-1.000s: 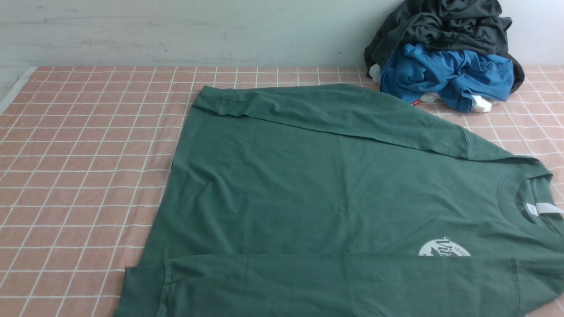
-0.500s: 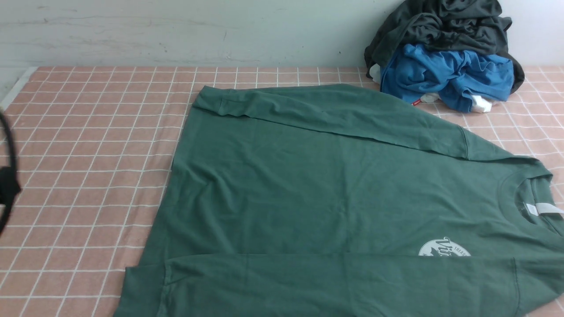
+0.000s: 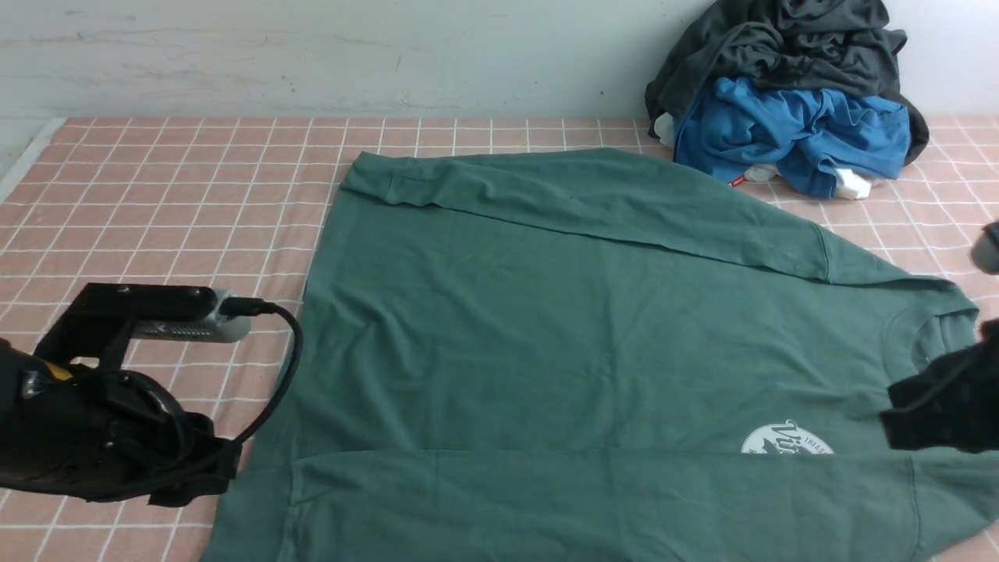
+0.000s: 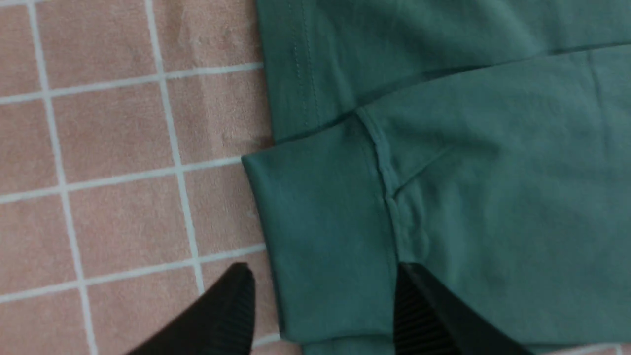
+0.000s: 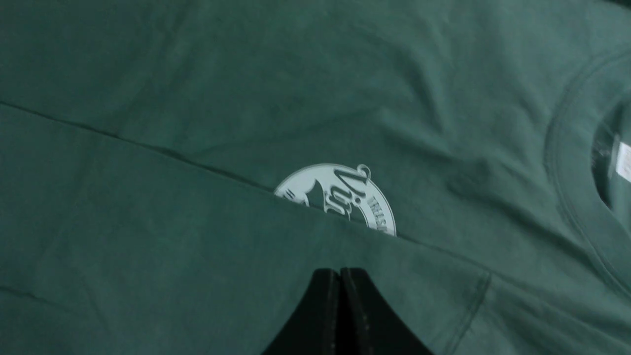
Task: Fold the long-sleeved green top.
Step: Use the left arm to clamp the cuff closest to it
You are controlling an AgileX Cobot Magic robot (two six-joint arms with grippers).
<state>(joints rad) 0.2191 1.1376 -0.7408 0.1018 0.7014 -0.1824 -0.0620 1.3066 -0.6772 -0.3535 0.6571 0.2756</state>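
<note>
Two sleeves of the green top [image 3: 515, 336] are folded in over the body; top lies flat on the checked counter [image 3: 156, 203], hem twd robot's L, neck twd R. Near sleeve [image 3: 609, 499] crosses the lower part of the round white logo [image 3: 787, 439], w/ its cuff [image 4: 325, 236] poking out past the hem; far sleeve [image 3: 593, 203] runs along the far edge.

What's changed: 1 sec ago neither arm was in the front view; now both are, L by the hem end, R over the neck end. L pincer [image 4: 323, 291] has also gone from shut to about half open, tips either side of the cuff, nothing gripped. R pincer [image 5: 340, 271] is closed, tips together above near sleeve, no cloth seen pinched.

For the task: sleeve stage looks done, prob. abt to start body folds. R pincer needs to open before it can grab; L seems ready for the cuff/hem corner. Risk: L catches only the cuff & drags the sleeve back out w/o the body layer.

Beyond the top, far R: blue garment [image 3: 792, 133] under dark grey one [image 3: 788, 51], by the wall [image 3: 351, 58].
</note>
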